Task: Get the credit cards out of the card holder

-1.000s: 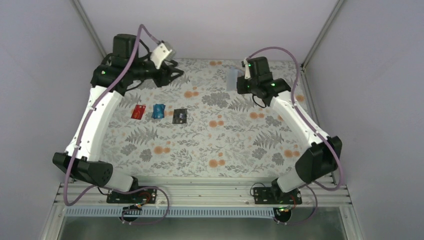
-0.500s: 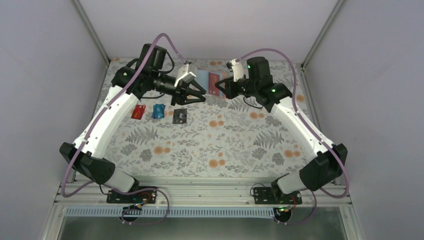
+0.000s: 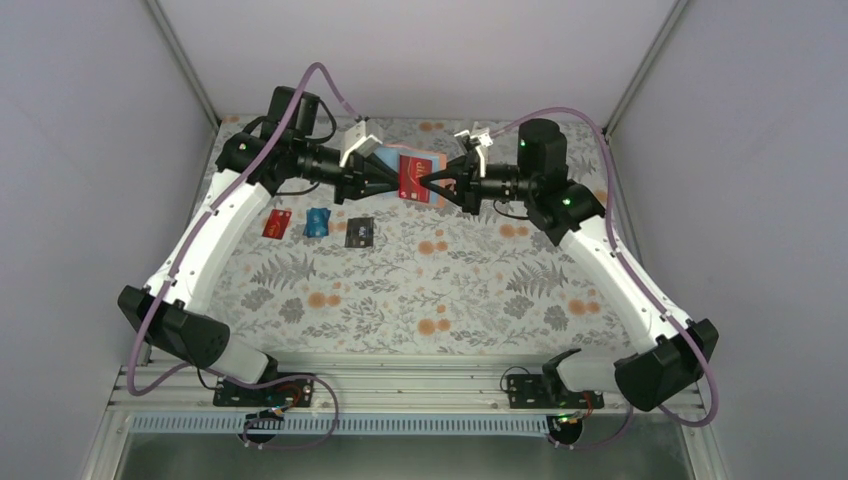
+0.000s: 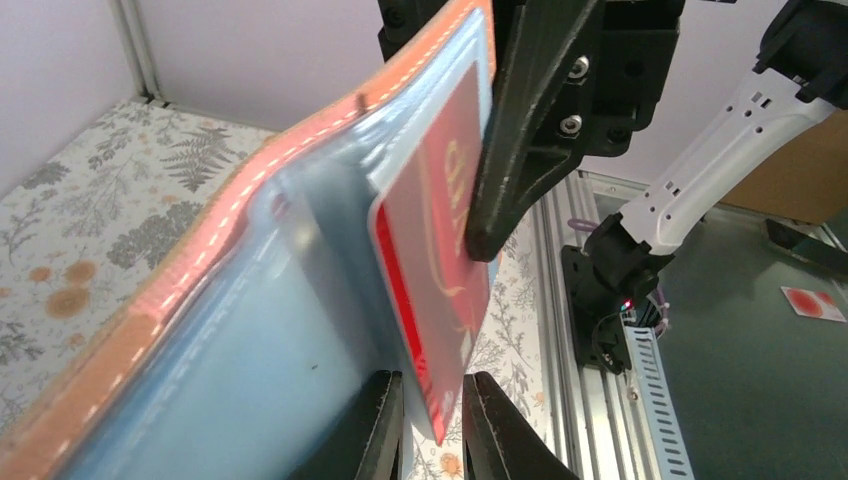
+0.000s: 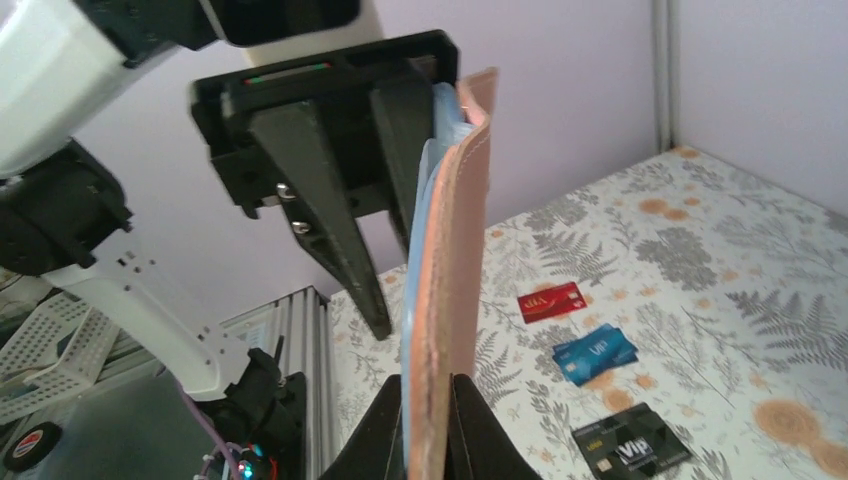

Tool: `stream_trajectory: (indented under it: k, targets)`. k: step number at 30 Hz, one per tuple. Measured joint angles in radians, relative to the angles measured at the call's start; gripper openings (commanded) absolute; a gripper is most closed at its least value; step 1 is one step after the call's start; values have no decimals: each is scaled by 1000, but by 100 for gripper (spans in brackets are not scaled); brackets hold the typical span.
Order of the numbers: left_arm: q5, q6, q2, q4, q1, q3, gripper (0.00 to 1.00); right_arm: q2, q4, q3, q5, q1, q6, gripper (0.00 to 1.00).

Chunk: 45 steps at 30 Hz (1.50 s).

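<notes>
Looking down from above, the card holder [image 3: 388, 158] hangs opened above the far middle of the table [image 3: 480, 300], its long axis running left to right and its light blue inside facing the camera. Bare floral cloth stretches to the near edge, and pale walls [image 3: 90, 150] close three sides. The right pincer [image 3: 428, 182] grips the holder's right end; the left pincer [image 3: 392, 183] reaches a tucked red card [image 3: 412, 178]. A loose red card [image 3: 277, 223], a blue card [image 3: 317, 222] and a black card [image 3: 359, 232] lie in a row, apart, left of centre. From the left wrist, the tucked red card's lower corner sits between fingers [image 4: 370, 445] a slit apart; whether they press it I cannot tell. From the right wrist, the holder rises edge-on, tan outside showing, with the pincer closed tight on its lower edge.
</notes>
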Motion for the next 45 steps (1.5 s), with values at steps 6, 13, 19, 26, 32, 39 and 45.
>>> stream_trajectory:
  k: [6,13,19,26,32,39,45]
  targets:
    - [24,0,-2,0,-10,6,9,-10,45,-8,-65,0,-10,4]
    - [41,14,7,-42,-26,56,2,-10,76,-8,-94,-2,-12,14]
    - [79,52,3,-63,-24,55,2,-14,70,-18,-86,0,-43,37]
    - [105,86,-17,-76,20,46,2,-35,51,-54,-76,-21,-77,14]
    - [110,94,-21,-76,22,31,2,-42,37,-56,-102,-26,-84,31]
    - [122,89,-21,-75,21,31,2,-42,46,-56,-125,-28,-81,24]
    - [115,81,-21,-71,18,29,2,-26,51,-56,-152,-29,-75,4]
